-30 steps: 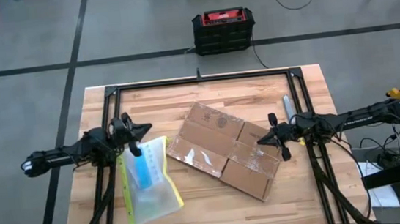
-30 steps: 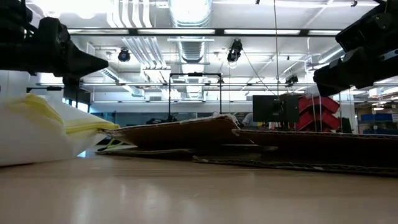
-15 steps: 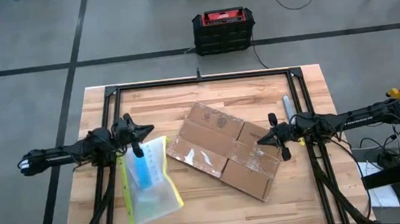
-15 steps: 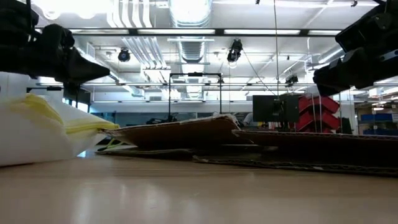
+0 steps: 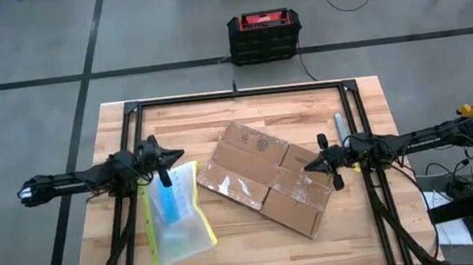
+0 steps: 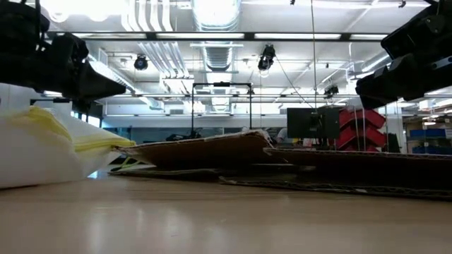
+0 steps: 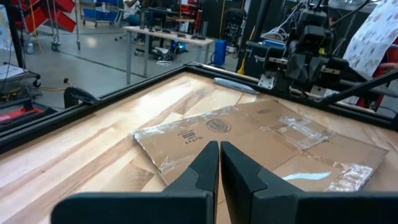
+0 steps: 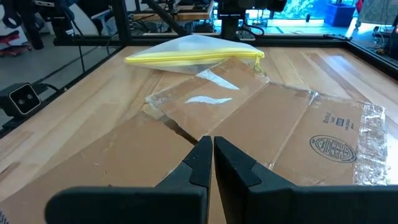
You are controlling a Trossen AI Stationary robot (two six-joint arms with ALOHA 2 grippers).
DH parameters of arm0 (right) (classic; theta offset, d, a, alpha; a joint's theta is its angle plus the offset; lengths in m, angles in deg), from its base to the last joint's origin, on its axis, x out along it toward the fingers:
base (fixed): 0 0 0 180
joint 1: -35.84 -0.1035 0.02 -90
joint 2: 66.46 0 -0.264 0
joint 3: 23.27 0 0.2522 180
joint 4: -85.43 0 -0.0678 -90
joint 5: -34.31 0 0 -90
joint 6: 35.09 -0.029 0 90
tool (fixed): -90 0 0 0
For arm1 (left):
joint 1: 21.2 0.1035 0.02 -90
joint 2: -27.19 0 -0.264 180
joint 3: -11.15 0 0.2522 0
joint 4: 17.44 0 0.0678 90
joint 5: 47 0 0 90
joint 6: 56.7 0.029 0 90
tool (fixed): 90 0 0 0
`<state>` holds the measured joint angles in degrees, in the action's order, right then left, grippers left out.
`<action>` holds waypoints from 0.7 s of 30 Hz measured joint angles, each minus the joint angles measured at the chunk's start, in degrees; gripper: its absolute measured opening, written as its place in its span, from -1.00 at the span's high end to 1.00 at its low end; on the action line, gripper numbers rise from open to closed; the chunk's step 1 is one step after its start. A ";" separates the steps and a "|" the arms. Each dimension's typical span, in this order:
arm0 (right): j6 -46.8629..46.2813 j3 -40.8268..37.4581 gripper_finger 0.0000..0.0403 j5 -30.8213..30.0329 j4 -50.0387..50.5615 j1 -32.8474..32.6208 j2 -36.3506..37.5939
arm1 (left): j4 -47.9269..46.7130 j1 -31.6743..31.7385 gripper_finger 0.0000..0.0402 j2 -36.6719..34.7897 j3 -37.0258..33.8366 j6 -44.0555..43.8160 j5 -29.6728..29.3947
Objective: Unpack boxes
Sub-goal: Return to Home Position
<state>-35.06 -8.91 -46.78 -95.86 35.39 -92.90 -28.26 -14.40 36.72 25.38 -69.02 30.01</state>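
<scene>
The left claw (image 7: 219,148) hangs pinched together on nothing, with the clear pouch (image 5: 175,218) under and just ahead of its tips; the right claw (image 8: 212,144), likewise pressed together and empty, hovers opposite; the brown carton (image 5: 267,178) lies flat between them, ahead of each, its near edge under the right one's tips. Neither claw touches it; I judge that fits a rest pose, the carton looking fully broken down and the pouch set aside.

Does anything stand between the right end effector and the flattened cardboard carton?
Nothing visible does. The right end effector, shut, hangs above the carton, over its right part, with only air between them; the pouch lies off its other side.
</scene>
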 joint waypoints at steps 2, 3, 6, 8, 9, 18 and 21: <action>-0.02 0.00 0.99 0.00 0.00 0.00 0.00 | -0.04 -0.01 1.00 0.53 0.00 0.00 0.00; -0.02 0.00 0.99 0.02 0.02 0.00 0.00 | -0.02 -0.01 1.00 0.78 0.00 0.00 0.00; 0.00 0.00 0.99 0.00 0.00 0.00 0.00 | -0.04 0.01 1.00 1.51 0.00 0.00 0.00; -0.02 0.00 0.99 0.00 0.00 0.00 0.00 | -0.02 0.00 1.00 1.95 0.00 0.00 0.00; -0.02 0.00 0.99 0.02 0.00 0.00 0.00 | -0.02 -0.01 1.00 2.14 0.00 0.00 0.00; 0.00 0.00 0.99 0.02 0.02 0.00 0.00 | 0.01 0.01 1.00 3.65 0.00 0.00 0.00; 0.00 0.00 0.99 0.02 0.02 0.00 0.00 | -0.04 0.00 1.00 4.05 0.00 0.00 0.00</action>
<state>-35.06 -8.91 -46.76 -95.84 35.39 -92.90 -28.30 -14.39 40.77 25.38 -69.02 30.01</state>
